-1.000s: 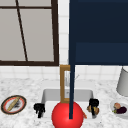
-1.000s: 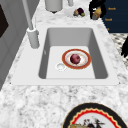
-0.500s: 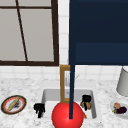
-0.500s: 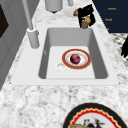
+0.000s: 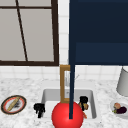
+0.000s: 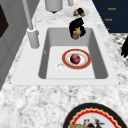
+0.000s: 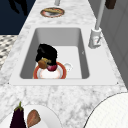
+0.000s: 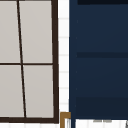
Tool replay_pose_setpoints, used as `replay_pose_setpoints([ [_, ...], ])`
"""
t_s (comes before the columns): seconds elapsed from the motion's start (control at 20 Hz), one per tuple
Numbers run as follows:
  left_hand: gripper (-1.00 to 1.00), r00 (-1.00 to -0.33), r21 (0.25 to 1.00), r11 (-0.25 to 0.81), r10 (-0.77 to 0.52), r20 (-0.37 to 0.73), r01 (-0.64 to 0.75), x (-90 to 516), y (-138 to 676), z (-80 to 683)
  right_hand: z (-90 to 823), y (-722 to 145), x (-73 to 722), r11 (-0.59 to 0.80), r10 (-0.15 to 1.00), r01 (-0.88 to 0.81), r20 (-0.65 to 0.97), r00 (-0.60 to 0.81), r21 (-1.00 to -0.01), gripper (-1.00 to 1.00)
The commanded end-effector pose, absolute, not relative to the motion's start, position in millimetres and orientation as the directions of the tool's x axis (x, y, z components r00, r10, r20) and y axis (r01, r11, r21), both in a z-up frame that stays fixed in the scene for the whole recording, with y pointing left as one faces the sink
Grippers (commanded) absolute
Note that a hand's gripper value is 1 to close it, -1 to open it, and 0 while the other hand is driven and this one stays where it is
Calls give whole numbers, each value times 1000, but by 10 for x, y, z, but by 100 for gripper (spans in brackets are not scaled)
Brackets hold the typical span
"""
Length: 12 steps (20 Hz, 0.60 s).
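Observation:
My right hand (image 5: 83, 100) hangs over the sink's right part, fingers curled round a small orange-brown food piece (image 7: 43, 63). In the left side view this hand (image 6: 76, 27) is above the basin's far end. In the right side view the same hand (image 7: 46, 53) hovers just over a red-rimmed plate (image 7: 58, 74) on the sink floor. A dark red round item (image 6: 75, 58) lies on that plate (image 6: 85, 63). My left hand (image 5: 39, 109) stays in the air at the sink's front left corner, fingers hanging down, holding nothing.
A tall faucet (image 6: 32, 35) stands behind the sink (image 6: 50, 37). On the right counter sits a plate (image 7: 47, 112) with an eggplant (image 7: 17, 119) and a brown piece, plus a grey container (image 5: 123, 82). A patterned plate (image 5: 13, 104) lies left. A red ball (image 5: 62, 117) hides the sink's front.
My right hand has carried the orange-brown piece from beside the right-hand plate to over the sink, closer to the red-rimmed plate. The left hand has not moved.

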<state>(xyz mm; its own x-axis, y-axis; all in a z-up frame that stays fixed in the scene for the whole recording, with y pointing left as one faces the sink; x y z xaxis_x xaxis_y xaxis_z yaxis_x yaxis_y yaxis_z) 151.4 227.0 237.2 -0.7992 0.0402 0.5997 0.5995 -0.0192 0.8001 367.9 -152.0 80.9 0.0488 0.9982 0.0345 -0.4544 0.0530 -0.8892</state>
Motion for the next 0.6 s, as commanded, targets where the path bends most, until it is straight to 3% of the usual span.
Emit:
replay_pose_setpoints([
  [0.0, 0, -799, 800, -19, 40, 600, 599, 1514, 2270, 2372, 500, -1485, 3844, -31, 999, -455, -15, -40, -890, 100],
  [0.55, 0, -799, 800, -19, 40, 600, 599, 1514, 2270, 2372, -407, -1332, 4032, 60, 998, -437, 50, 34, -897, 100],
])
